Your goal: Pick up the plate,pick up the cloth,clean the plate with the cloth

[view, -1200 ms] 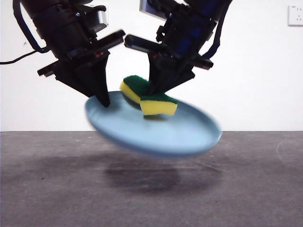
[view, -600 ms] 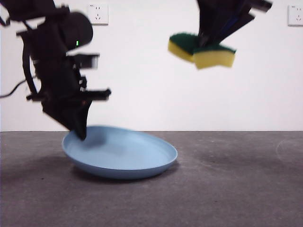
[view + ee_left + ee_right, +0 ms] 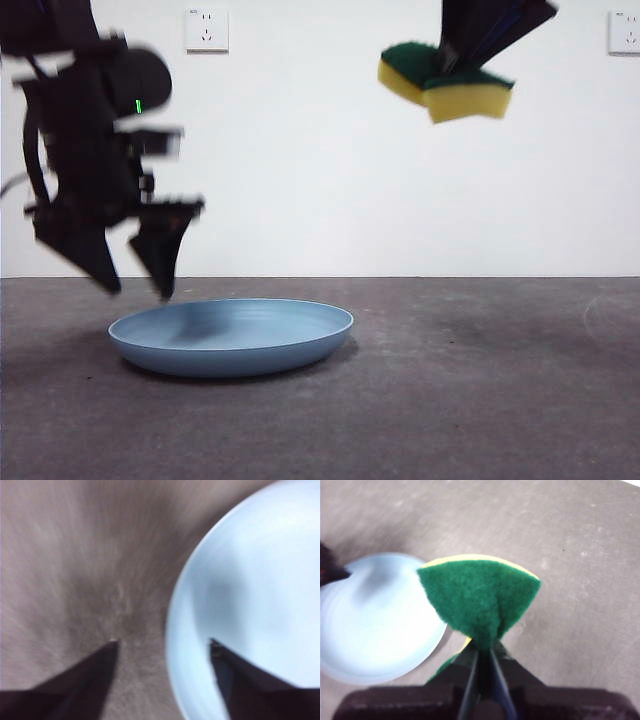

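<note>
The light-blue plate point(image 3: 230, 335) lies flat on the grey table, left of centre. My left gripper point(image 3: 138, 292) hangs open just above the plate's left rim, one jaw outside the rim and one over it. The left wrist view shows the plate point(image 3: 255, 595) beside my open left gripper point(image 3: 164, 642), with nothing between the jaws. High at the upper right, my right gripper point(image 3: 455, 65) is shut on the cloth point(image 3: 465, 98), a yellow sponge with a green top, bent in the grip. In the right wrist view the cloth point(image 3: 480, 595) is pinched in my right gripper point(image 3: 482, 652), with the plate point(image 3: 375, 620) far below.
A white wall with two sockets point(image 3: 206, 30) stands behind the table. Bare grey tabletop point(image 3: 480, 380) stretches to the right of the plate.
The plate has dropped from tilted, held by its rim, to flat on the table. My left gripper has opened and shifted left. The right gripper has lifted the cloth slightly higher.
</note>
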Robot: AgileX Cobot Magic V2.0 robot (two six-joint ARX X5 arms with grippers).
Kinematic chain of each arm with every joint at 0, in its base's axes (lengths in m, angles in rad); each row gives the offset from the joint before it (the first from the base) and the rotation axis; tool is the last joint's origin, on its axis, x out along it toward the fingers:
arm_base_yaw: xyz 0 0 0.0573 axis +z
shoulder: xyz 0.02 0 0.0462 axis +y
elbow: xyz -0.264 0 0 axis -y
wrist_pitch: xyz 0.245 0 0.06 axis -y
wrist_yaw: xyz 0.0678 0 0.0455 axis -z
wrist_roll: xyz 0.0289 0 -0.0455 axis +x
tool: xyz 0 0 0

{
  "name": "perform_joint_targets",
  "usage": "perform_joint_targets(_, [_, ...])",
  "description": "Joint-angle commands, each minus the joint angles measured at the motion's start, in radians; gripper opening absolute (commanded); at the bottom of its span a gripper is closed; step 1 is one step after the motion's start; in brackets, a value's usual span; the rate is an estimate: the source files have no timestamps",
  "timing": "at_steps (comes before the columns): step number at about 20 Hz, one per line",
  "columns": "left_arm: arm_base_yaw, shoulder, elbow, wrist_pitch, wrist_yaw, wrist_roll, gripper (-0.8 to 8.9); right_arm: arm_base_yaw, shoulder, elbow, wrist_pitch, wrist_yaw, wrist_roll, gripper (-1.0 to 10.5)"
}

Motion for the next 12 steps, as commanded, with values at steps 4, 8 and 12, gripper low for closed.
perform_joint_targets(4, [-0.062, -0.289, -0.005, -0.045, 0.035, -0.01, 4.09, -0.114, 0.163, -0.009, 0.024, -0.161, 0.078, -0.2])
perform_joint_targets(8, [-0.119, -0.491, -0.005, -0.086, 0.063, -0.042, 4.09, -0.17, 0.327, -0.009, 0.025, -0.242, 0.101, -0.2])
perform_joint_targets(12, [-0.176, -0.625, -0.005, -0.15, 0.062, -0.064, 4.08, -0.185, 0.468, -0.009, 0.024, -0.29, 0.103, 0.1])
